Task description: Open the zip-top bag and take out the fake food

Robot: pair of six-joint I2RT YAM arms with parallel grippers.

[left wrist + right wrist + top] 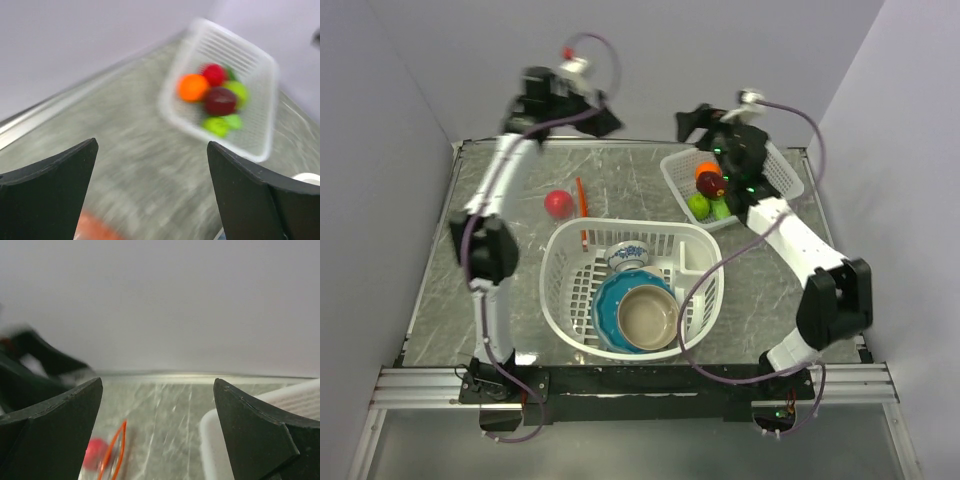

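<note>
Landmark: large white basket (555, 262), centre of table (500, 320), bowls (647, 315) stacked inside. Beyond the basket's far-left side, left gripper (151, 145) is raised over the table's far edge, its image motion-blurred. Its jaws are spread wide, with nothing between them and no contact. Just beyond the basket's far-left rim lies the zip-top bag (581, 200), flat on the table, its orange strip visible. One red piece (557, 204) sits against it; whether inside the bag or beside it, cannot tell. Beyond the basket's far-right corner, the rest of the fake food (709, 186) (orange, maroon, green) sits in a small mesh tray (780, 175). Right gripper (158, 382) hovers over that tray's far edge, jaws fully parted, empty, touching nothing.
</note>
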